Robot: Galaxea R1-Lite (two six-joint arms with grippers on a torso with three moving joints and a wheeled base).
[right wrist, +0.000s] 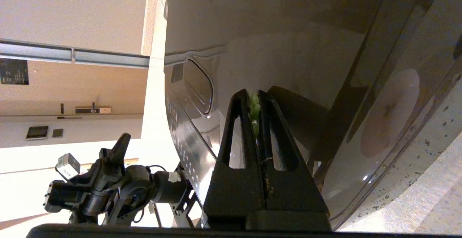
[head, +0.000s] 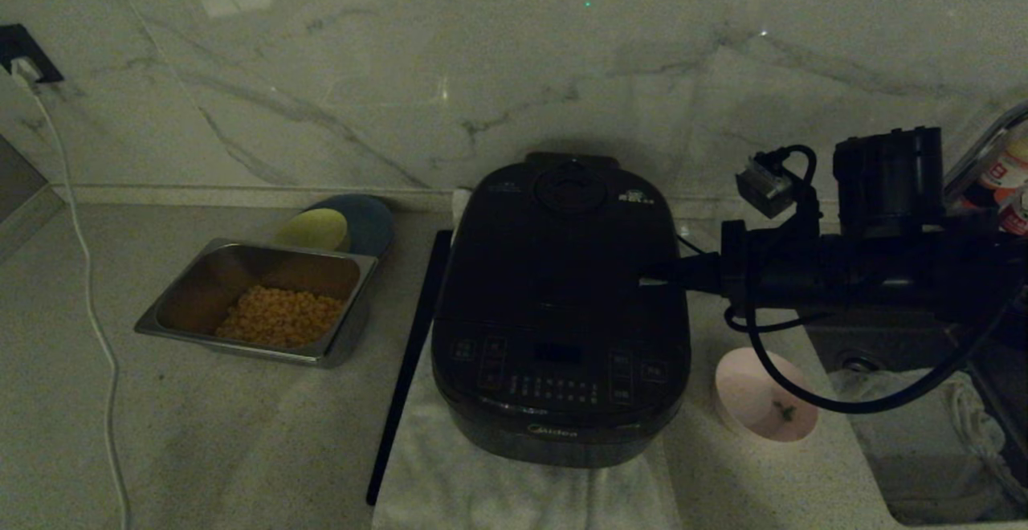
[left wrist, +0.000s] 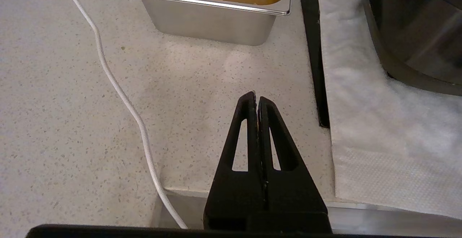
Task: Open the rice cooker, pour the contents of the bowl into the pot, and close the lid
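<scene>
Bowl (head: 764,405), nearly empty, sits just right of the closed cooker (head: 560,329), so keep the right gripper (head: 652,279), fingers pressed together with only a green scrap pinched between, pushing squarely on the lid (head: 562,249); left gripper (left wrist: 257,102) parked, closed, empty.

1. A home kitchen: a speckled pale stone worktop (head: 201,434) meets a grey-veined marble backsplash (head: 361,72).
2. A black rounded-square electric rice cooker (head: 562,313) stands mid-worktop.
3. A rectangular steel tray (head: 345,337) of yellow kernels sits beside it.
4. A sink (head: 923,466) occupies the worktop's right edge.
</scene>
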